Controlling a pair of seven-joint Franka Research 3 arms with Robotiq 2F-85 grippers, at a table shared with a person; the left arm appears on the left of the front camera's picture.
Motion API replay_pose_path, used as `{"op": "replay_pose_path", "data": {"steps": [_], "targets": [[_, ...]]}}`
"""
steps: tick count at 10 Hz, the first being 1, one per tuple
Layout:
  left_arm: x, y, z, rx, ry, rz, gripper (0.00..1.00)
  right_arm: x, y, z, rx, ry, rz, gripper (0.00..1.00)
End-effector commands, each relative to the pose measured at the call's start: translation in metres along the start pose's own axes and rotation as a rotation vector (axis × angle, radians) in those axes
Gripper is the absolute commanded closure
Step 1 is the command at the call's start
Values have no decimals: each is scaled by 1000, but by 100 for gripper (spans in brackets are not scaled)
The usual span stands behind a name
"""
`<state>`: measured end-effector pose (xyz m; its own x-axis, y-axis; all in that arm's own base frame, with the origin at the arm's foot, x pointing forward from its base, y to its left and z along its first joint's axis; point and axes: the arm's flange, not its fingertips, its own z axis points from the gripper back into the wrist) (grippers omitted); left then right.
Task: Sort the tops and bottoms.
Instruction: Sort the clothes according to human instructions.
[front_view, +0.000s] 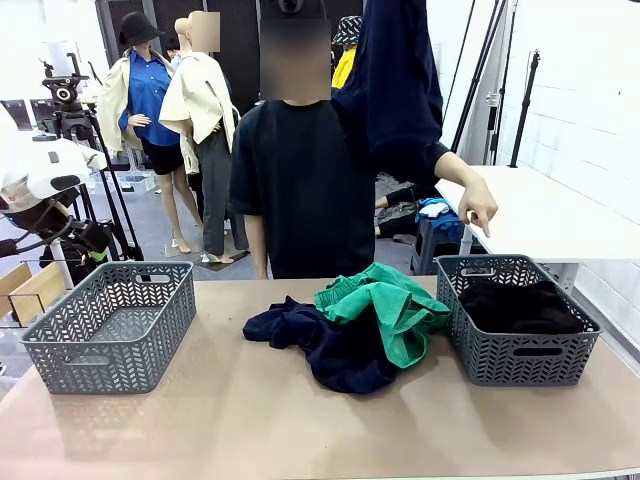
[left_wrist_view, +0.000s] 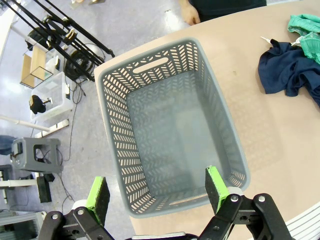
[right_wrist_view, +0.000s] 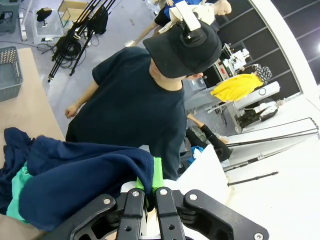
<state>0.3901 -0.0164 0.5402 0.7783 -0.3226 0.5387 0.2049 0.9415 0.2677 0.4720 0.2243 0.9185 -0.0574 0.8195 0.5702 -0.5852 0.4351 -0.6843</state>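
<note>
Left basket (front_view: 100, 350): grey, openwork walls, nothing in it. It stands at the left end of the table (front_view: 250, 420), with its far wall near the far edge.
Left claw (left_wrist_view: 157, 192): jaws spread wide and holding nothing, poised over the near rim of the left basket.
Pile (front_view: 350, 325): mid-table, between the two baskets. A navy piece (front_view: 300, 330) lies under and beside a green piece (front_view: 385, 300), and their folds overlap.
Pile, handling: looks soft, light and limp. Expect one piece to drag the other. Take a raised fold at an outer edge, not at the overlap.
Hanging garment (front_view: 395, 80): dark navy, held high above the right half of the table and well clear of the top. You cannot tell from here whether it is a top or a bottom.
Right claw (right_wrist_view: 147, 195): closed on a bunched edge of the hanging garment, with cloth pinched between the green pads.
Held garment, handling: limp, so it will likely swing and trail. The pinch is small, so move it gently.
Right basket (front_view: 515, 355): grey, same make. A black garment (front_view: 520, 305) covers most of its floor, with room left above it.
Person's hand (front_view: 480, 210): droops above the far rim of the right basket, close beside the hanging cloth. Whether they touch cannot be told.
Edges: mind both basket rims, where trailing cloth could snag on the openwork.
Open room: bare table in front of the pile and in the gaps beside each basket.
</note>
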Motion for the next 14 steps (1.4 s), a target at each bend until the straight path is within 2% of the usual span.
{"op": "replay_pose_path", "data": {"steps": [1, 3, 5, 9, 11, 14], "targets": [[1, 0, 0, 4, -2, -2, 0, 1, 0, 1, -1, -1, 2, 100], [1, 0, 0, 4, -2, -2, 0, 0, 0, 0, 0, 0, 0, 100], [1, 0, 0, 4, -2, -2, 0, -24, -5, 9, -31, 17, 11, 100], [1, 0, 0, 4, -2, -2, 0, -103, -7, 9, -45, 157, -54, 100], [1, 0, 0, 4, -2, -2, 0, -148, -3, 8, -61, 222, -136, 100], [1, 0, 0, 4, -2, -2, 0, -205, 21, 7, -106, 350, -183, 100]]}}
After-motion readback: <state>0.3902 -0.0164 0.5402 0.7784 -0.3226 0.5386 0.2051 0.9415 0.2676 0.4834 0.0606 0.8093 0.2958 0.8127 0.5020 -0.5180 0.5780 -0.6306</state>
